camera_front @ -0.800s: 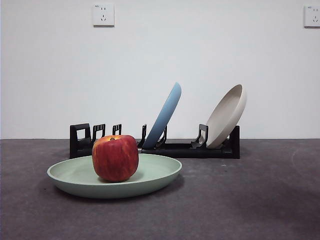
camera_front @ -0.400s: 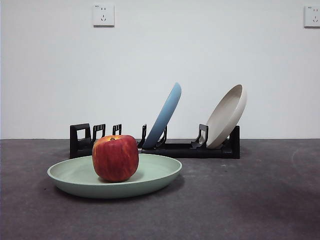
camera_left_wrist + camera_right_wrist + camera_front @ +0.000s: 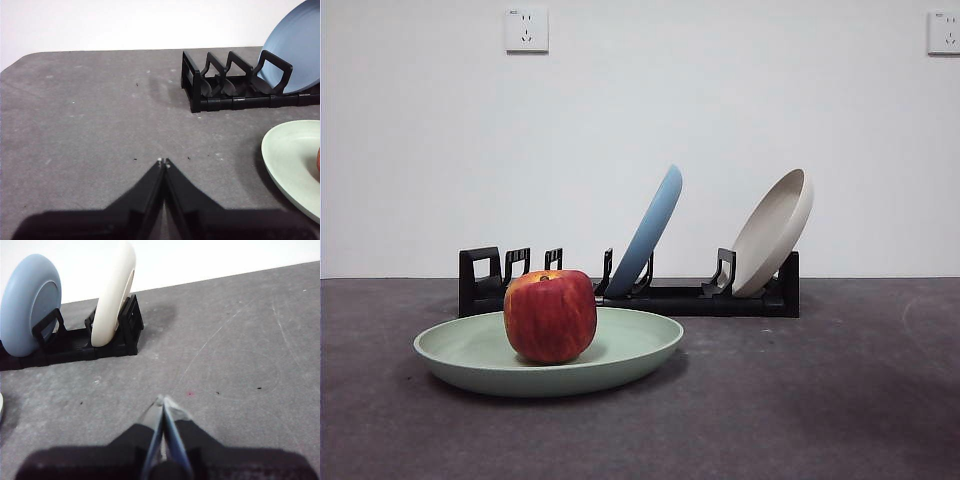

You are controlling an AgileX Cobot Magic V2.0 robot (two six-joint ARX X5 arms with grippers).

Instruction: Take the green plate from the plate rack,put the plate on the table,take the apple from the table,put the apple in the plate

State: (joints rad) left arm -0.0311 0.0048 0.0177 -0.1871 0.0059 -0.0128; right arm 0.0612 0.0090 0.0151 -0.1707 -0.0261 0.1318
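The red apple (image 3: 551, 315) sits in the pale green plate (image 3: 630, 350), which lies flat on the dark grey table (image 3: 820, 400) in front of the black plate rack (image 3: 670, 297). The plate's rim also shows in the left wrist view (image 3: 292, 160), with a sliver of the apple at the edge. My left gripper (image 3: 163, 161) is shut and empty, low over bare table, apart from the plate. My right gripper (image 3: 162, 400) is shut and empty, over bare table in front of the rack's end (image 3: 117, 340). Neither gripper shows in the front view.
A light blue plate (image 3: 648, 232) and a beige plate (image 3: 775, 230) lean in the rack. They also show in the right wrist view, blue (image 3: 30, 305) and beige (image 3: 115, 295). A white wall with two sockets stands behind.
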